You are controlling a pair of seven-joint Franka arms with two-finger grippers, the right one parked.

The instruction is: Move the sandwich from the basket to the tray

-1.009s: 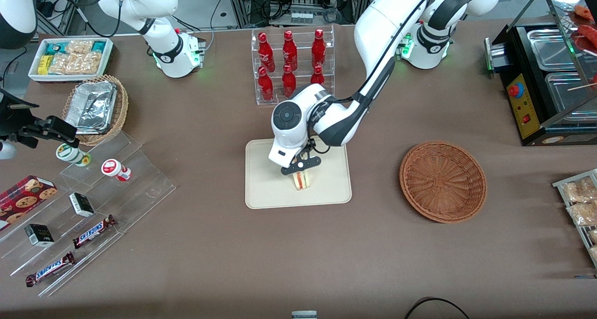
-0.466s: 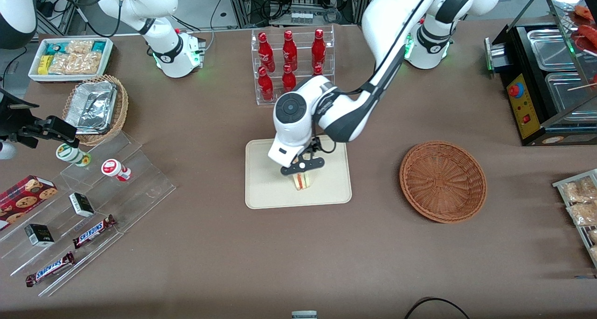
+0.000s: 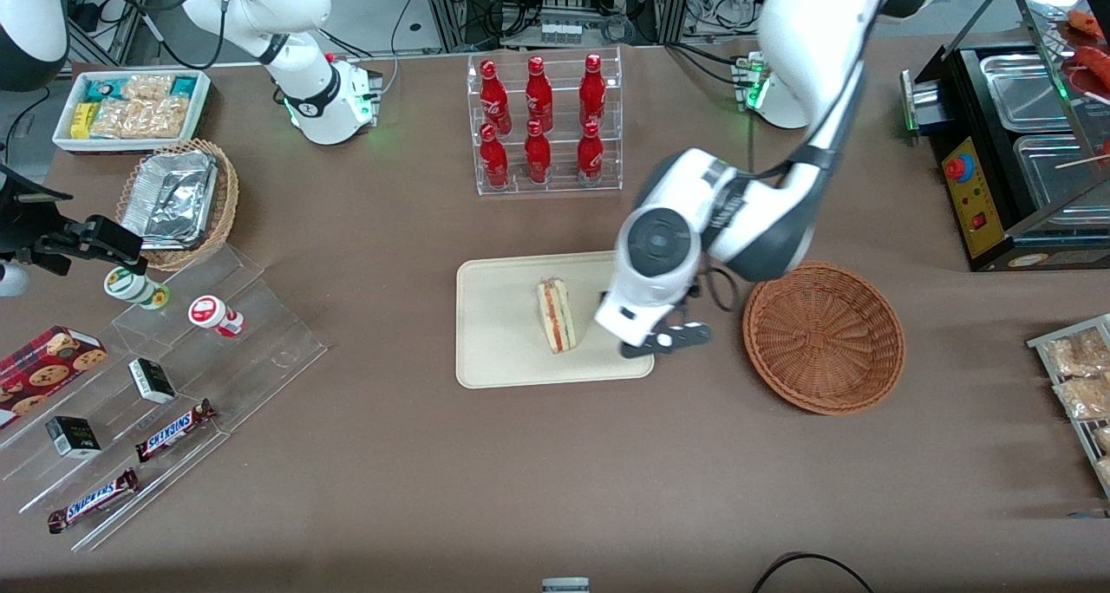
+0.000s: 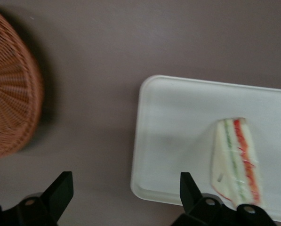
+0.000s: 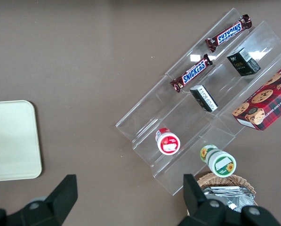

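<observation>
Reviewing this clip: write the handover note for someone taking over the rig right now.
Gripper: open, holding nothing, above the edge of the tray that faces the basket, clear of the sandwich.
Sandwich: lying on the tray, filling layers facing up, nothing touching it.
Basket: on the table toward the working arm's end, no sandwich in it.
Done: sandwich is out of the basket, on the tray and released.
Left: nothing on the task itself; probably just park the arm.
</observation>
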